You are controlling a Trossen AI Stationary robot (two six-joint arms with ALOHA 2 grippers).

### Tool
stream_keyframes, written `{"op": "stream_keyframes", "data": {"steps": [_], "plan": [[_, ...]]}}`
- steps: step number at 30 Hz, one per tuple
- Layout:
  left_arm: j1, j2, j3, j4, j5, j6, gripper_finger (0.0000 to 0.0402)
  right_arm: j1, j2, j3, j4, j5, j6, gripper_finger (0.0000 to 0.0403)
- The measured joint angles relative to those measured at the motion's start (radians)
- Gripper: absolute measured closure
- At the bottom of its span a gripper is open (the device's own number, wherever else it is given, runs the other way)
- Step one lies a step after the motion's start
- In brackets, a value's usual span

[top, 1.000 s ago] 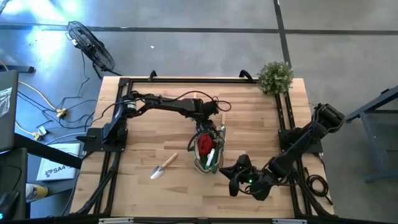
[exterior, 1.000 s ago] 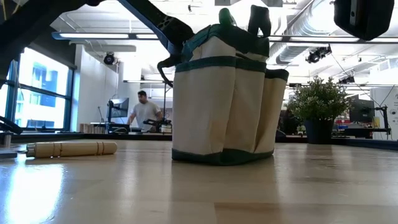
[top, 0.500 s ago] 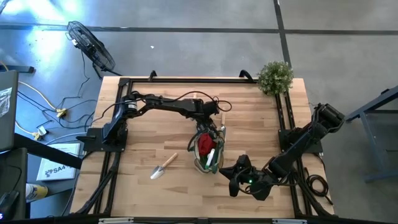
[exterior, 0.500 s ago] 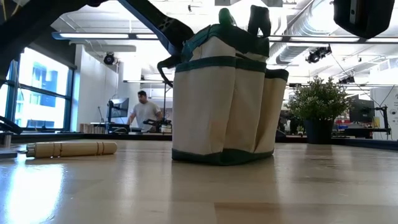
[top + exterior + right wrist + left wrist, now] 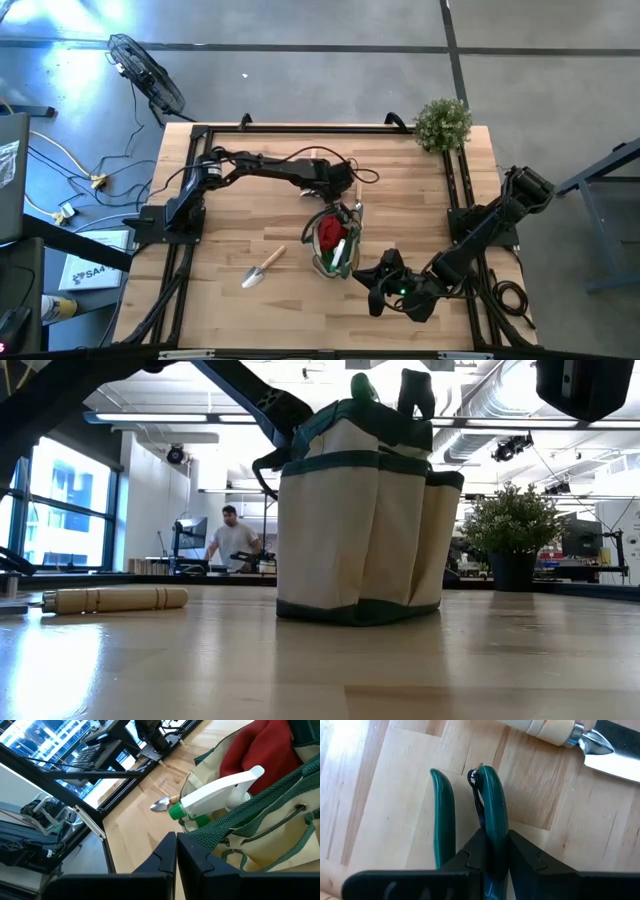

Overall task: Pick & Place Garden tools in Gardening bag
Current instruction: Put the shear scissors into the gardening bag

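Note:
Pruners with two dark green handles (image 5: 442, 815) lie flat on the table just beyond the gardening bag (image 5: 335, 242), next to a trowel with a pale wooden handle (image 5: 545, 726). My left gripper (image 5: 490, 845) points steeply down and is shut on one pruner handle; in the high view it (image 5: 340, 198) hides the pruners. The tan bag with green trim (image 5: 365, 510) stands upright and holds a red piece (image 5: 260, 750) and a green-and-white spray bottle (image 5: 215, 795). A second trowel (image 5: 262, 267) lies left of the bag. My right gripper (image 5: 374, 281) waits shut near the bag's right side. My left gripper pinches one of the pruners' two green handles (image 5: 490, 805) between its two fingers (image 5: 470, 859), back from the handle's free end. The fingers come from above, slanting down, and lie along the handle. The pruners rest on the table; the other handle lies free beside it.
A bushy green plant (image 5: 442, 122) stands at the table's far right corner. Black frame rails (image 5: 455, 190) run along the table's sides. Bare wood lies left of and in front of the bag. A person (image 5: 232, 535) stands in the room far behind.
My left gripper has rolled about its own pointing line above the spot just beyond the bag, staying almost in place. The bag, both trowels and my right arm have kept still.

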Motion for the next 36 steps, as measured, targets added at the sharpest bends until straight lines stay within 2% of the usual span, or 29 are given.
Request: {"op": "stream_keyframes", "data": {"steps": [5,9,11,14,18,21,25,28,32,36], "plan": [[-0.002,-0.058,-0.004,-0.008,-0.037,0.007,0.0357,0.0,0.0,0.0,-0.003,0.001,-0.014,0.04],[-0.009,-0.14,-0.012,-0.136,-0.128,0.003,0.0357,0.0,0.0,0.0,-0.003,0.0,-0.057,0.04],[-0.023,-0.2,-0.008,-0.19,-0.224,0.0,0.0357,0.0,0.0,0.0,-0.003,0.0,-0.085,0.04],[-0.057,-0.295,-0.006,-0.285,-0.313,-0.031,0.0357,0.002,0.0,0.001,-0.003,-0.001,-0.14,0.04],[-0.124,-0.43,-0.006,-0.337,-0.392,-0.088,0.0357,0.002,0.0,0.001,-0.001,-0.023,-0.208,0.04],[-0.188,-0.55,-0.004,-0.336,-0.411,-0.136,0.0357,0.002,0.0,0.001,0.003,-0.038,-0.264,0.04],[-0.311,-0.694,-0.004,-0.343,-0.459,-0.242,0.0357,0.017,0.0,0.001,0.048,0.03,-0.366,0.04],[-0.449,-0.786,-0.003,-0.321,-0.53,-0.304,0.0357,0.032,-0.001,0.001,0.098,0.078,-0.487,0.04],[-0.671,-0.827,-0.003,-0.263,-0.615,-0.388,0.0357,0.045,-0.001,0.001,0.144,0.131,-0.616,0.04],[-0.898,-0.823,-0.003,-0.154,-0.79,-0.448,0.0357,0.055,-0.001,0.001,0.169,0.225,-0.7,0.04]]}}
